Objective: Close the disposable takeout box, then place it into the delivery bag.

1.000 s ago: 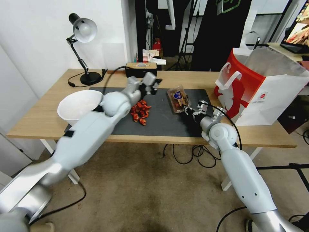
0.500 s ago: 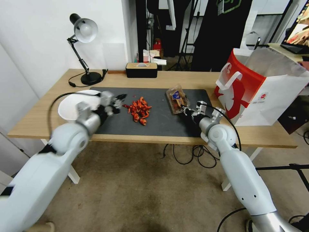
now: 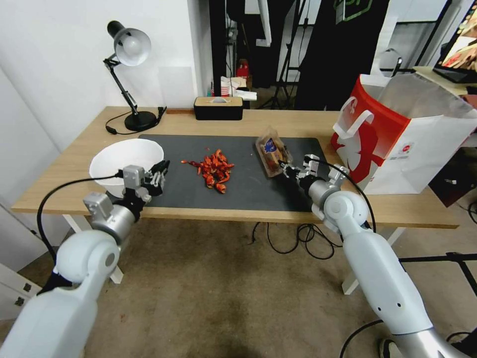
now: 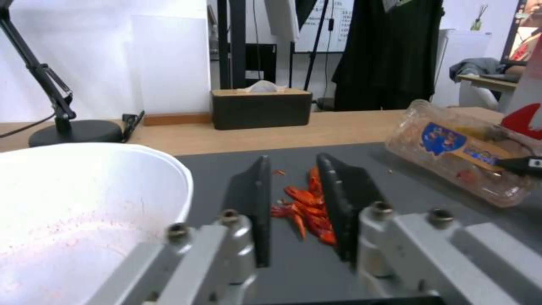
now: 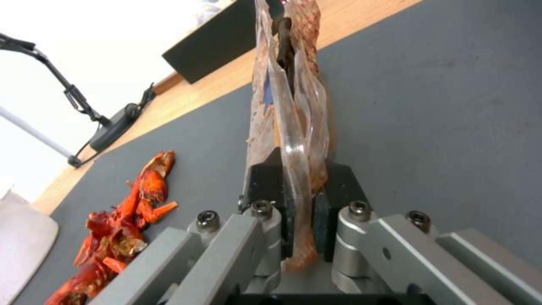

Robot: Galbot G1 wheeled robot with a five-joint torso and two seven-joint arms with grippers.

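Gripping the small clear thin-plastic clamshell takeout box (image 3: 271, 151) by its near rim, the right gripper (image 5: 297, 192) is clamped, box tilted above the dark grey table mat (image 3: 248, 189). Judged light, flimsy, slippery; the pinched rim seems safest. Left gripper (image 4: 294, 199), part-open and empty, sits at that mat's left edge.

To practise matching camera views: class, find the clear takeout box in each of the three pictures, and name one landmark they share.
Head view: takeout box on the dark mat, pinched by the right gripper.
Left wrist view: at the picture's right.
Right wrist view: centre, between the fingers.
Shared landmark: red shell pile.
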